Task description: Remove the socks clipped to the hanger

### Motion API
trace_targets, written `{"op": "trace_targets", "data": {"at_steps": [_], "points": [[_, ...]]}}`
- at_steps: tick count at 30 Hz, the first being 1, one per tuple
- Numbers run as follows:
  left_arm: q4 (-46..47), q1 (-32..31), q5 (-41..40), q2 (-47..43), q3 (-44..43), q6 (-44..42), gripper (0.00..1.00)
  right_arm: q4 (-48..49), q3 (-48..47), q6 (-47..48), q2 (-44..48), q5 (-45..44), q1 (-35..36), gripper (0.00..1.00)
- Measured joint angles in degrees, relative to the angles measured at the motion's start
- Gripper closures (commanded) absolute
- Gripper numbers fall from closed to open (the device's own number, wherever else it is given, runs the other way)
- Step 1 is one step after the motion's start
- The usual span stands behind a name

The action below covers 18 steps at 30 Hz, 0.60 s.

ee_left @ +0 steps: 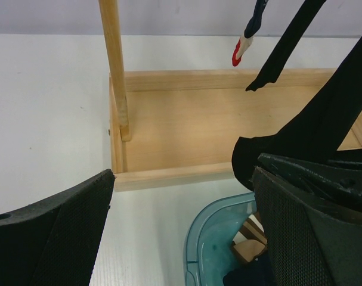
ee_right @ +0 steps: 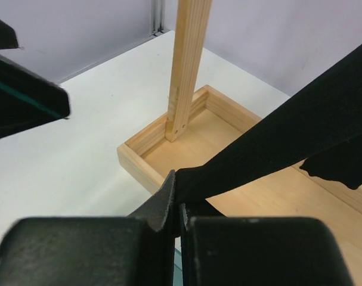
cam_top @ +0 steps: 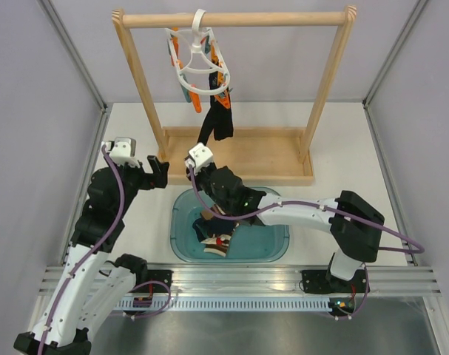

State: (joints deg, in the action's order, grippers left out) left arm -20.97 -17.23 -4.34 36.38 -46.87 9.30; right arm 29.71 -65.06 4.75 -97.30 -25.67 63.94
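Nearest the arm bases, the bin (cam_top: pixel 265 244) holds loose socks (cam_top: pixel 213 242), a striped one on top.

Just past it, the right hand (ee_right: pixel 176 202) is pressed together on the lower part of a dark sock (cam_top: pixel 223 122). In the wrist view the fabric runs taut from the pinch, up and to the right. The left hand (cam_top: pixel 159 170) hangs over the worktop (cam_top: pixel 342 148) beside the rail frame's (cam_top: pixel 231 155) left post. Its fingers are wide apart, with nothing between them.

Farther back, the dark sock's top reaches the edge of the hanger (cam_top: pixel 202 70), so it looks to be clipped there. The hanger hangs tilted from the top bar by its hook, with orange pegs (cam_top: pixel 197 100) dangling under the ring. The left wrist view shows a second dark piece with a red tip (ee_left: pixel 239 52); I cannot tell what holds it.

The sock should be light, limp and stretchy. It will probably lengthen under a pull before the peg lets go, then spring loose. It is not fragile, and the knit should give the pads good friction.

The hanger is the awkward part. It is thin plastic hanging free, so a sideways tug is likely to swing it or lift the hook off the bar. The best hold is probably high on the sock, close under its peg, with a pull straight down. The low grip it has now should work too, though more stretch must be taken up first. The idle left hand could steady the ring.
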Motion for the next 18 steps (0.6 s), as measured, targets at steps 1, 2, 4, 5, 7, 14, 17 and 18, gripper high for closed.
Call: {"op": "trace_targets", "data": {"at_steps": [1,2,4,5,7,14,17,18], "points": [[0.00,0.00,0.00,-0.07,0.02,0.00,0.00,-0.17,-0.26,0.07,-0.02,-0.26,0.50,0.99],[0.02,0.00,0.02,-0.15,0.02,0.00,0.00,-0.33,-0.50,0.11,-0.04,-0.37,0.85,0.99],[0.02,0.00,0.00,-0.37,0.00,0.00,0.00,-0.59,-1.29,0.22,-0.22,-0.74,1.53,0.99],[0.00,0.00,0.02,-0.46,0.02,0.00,0.00,-0.74,-1.88,0.24,-0.44,-0.94,1.77,0.99],[0.00,0.00,0.00,-0.61,0.02,0.00,0.00,-0.83,-3.45,0.26,-1.18,-1.33,2.38,0.99],[0.00,0.00,0.00,-0.98,0.00,0.00,0.00,-1.18,-8.20,0.90,-4.63,-2.19,4.87,0.99],[0.00,0.00,-0.02,-1.29,0.02,0.00,0.00,-1.57,-9.20,1.16,-5.33,-2.29,6.03,0.99],[0.00,0.00,-0.02,-1.38,0.00,0.00,0.00,-1.55,-9.42,1.16,-5.49,-2.29,6.32,0.99]]}}
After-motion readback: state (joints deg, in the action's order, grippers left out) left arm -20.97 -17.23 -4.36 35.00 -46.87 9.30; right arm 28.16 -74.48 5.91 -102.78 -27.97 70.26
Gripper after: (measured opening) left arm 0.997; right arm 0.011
